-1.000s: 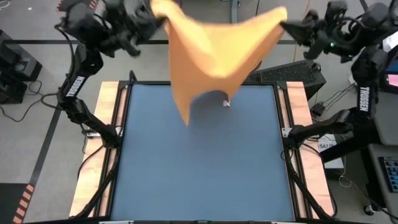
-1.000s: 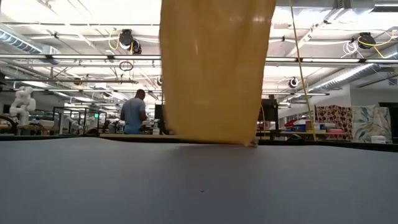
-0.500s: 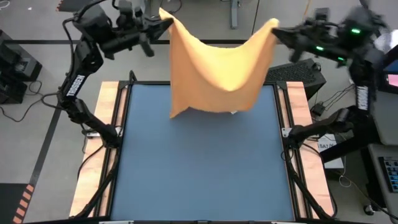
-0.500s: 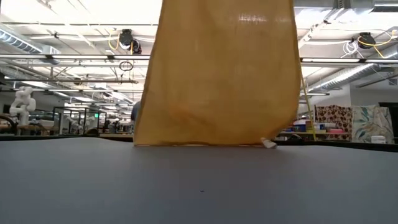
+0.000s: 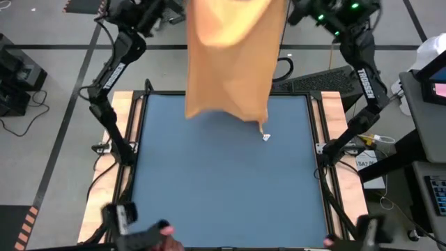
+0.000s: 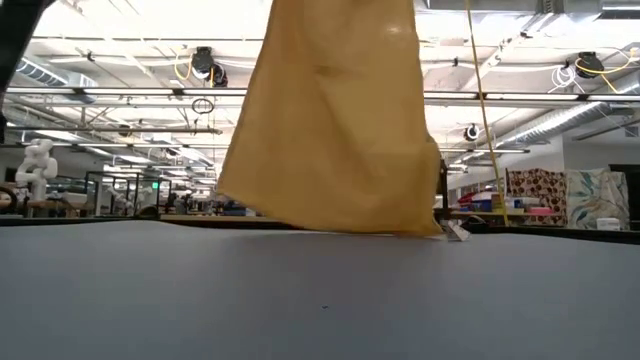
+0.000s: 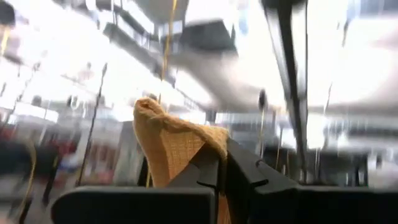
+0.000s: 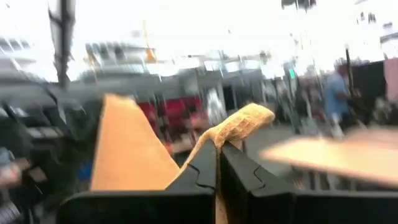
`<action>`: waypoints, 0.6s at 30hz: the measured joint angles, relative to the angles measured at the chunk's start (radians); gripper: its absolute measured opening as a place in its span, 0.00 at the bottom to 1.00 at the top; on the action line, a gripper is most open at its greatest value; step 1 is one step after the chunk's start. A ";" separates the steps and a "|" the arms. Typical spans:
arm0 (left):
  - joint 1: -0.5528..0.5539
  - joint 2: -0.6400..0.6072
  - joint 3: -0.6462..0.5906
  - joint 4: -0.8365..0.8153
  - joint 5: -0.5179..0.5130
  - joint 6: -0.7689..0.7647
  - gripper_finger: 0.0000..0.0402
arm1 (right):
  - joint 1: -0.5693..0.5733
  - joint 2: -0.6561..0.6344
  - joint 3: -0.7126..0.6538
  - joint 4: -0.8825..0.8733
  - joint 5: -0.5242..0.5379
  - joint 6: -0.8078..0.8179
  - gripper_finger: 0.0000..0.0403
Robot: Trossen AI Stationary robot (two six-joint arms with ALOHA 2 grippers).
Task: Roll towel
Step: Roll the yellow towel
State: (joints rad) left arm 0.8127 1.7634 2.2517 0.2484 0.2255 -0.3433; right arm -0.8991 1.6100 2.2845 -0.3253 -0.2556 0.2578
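Note:
The orange-yellow towel (image 5: 233, 63) hangs in the air over the table's far part, held by its two upper corners. My left gripper (image 5: 182, 8) is shut on the left corner and my right gripper (image 5: 290, 12) on the right one. Both are high up near the far edge. The towel's lower edge (image 6: 330, 226) hangs just over the blue-grey table (image 5: 223, 188); I cannot tell whether it touches. A small white tag (image 5: 265, 137) dangles from the lower right corner. My left gripper pinches an upper corner of the towel (image 7: 186, 146) between its two shut fingers (image 7: 208, 171), and a tip of cloth sticks out beyond them. The towel hangs below, lifted off the table. My right gripper pinches the other upper corner (image 8: 227, 134) between its shut fingers (image 8: 205, 165), with a curl of cloth standing past the fingertips. The rest of the towel (image 8: 124, 152) hangs down beside the gripper.
The table has wooden side rails (image 5: 118, 139) on the left and right. A keyboard (image 5: 327, 80) lies off the table's right side, beside its nearer half. Dark things and what may be a hand (image 5: 160, 240) show at the near left edge. Cables and stands lie off both sides.
Both grippers have moved closer together and toward the far edge, tipping their fingers upward. The towel's top edge, which sagged wide between them, has gathered narrower. The cloth now hangs in looser folds, and its lower edge has swung, with the tag shifting right.

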 joint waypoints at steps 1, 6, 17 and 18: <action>0.014 0.005 0.000 0.056 0.015 -0.039 0.04 | -0.020 -0.001 0.001 0.046 -0.034 0.023 0.00; 0.058 -0.008 0.000 0.177 0.212 -0.212 0.02 | -0.079 -0.032 0.007 0.166 -0.167 0.145 0.00; 0.050 -0.110 0.000 0.063 1.036 -0.770 0.02 | -0.061 -0.186 0.057 -0.504 -0.600 0.198 0.00; 0.038 -0.118 -0.001 -0.019 1.035 -0.763 0.02 | -0.053 -0.199 0.057 -0.602 -0.602 0.162 0.00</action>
State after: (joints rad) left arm 0.8507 1.6452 2.2505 0.2294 1.2604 -1.1059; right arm -0.9521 1.4108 2.3413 -0.9277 -0.8573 0.4197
